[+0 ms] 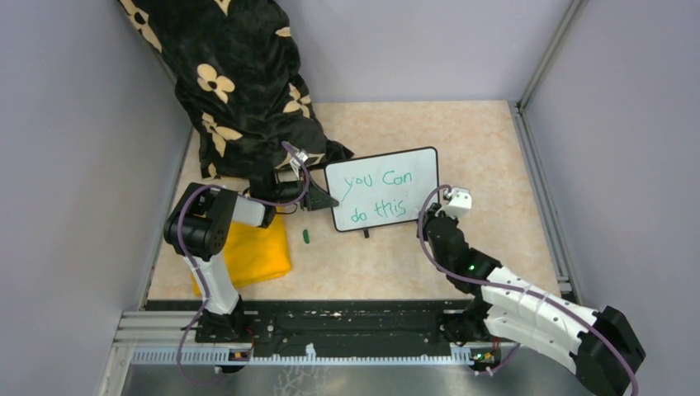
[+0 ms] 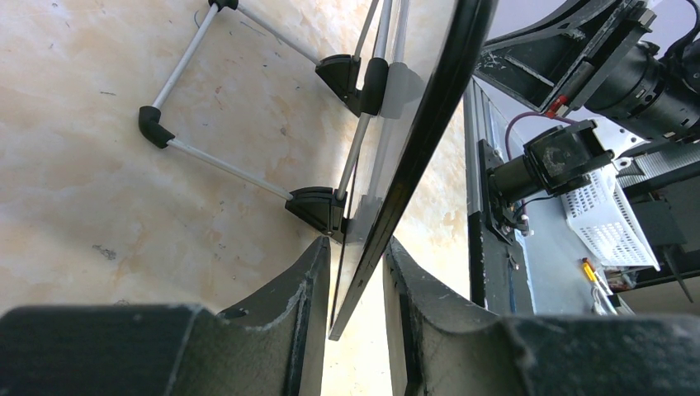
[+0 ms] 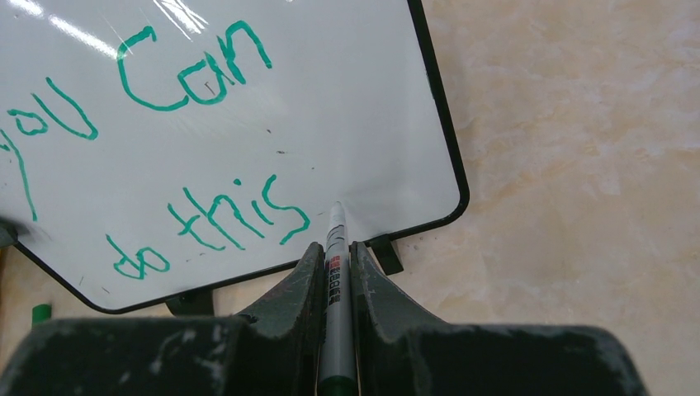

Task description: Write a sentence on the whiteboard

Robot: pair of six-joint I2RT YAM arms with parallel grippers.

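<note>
Well to the left of the whiteboard (image 1: 421, 169) a folded yellow cloth (image 1: 256, 252) lies on the beige table (image 1: 495, 148), and behind the board's left end a black fabric with cream flowers (image 1: 239, 82) is heaped up. The left gripper (image 2: 357, 247) reaches the board's left edge, one finger on each side, pinching the thin black frame. A small green cap (image 1: 305, 236) lies just off the board's lower left corner.

The whiteboard stands near the middle of the table, tilted back on a stand of thin metal rods (image 2: 223, 161) with black corner pieces. It is a small white rectangle with rounded corners, a narrow black rim and short black feet (image 3: 385, 254). The sentence (image 1: 394, 176) is written in green marker in two lines, "you Can" above "do this", in uneven, slanting letters.

At the board's lower right, the right gripper (image 3: 336, 252) is pressed onto a slim grey marker (image 3: 336, 272). The marker's tip meets the white surface just right of the final "s"
</note>
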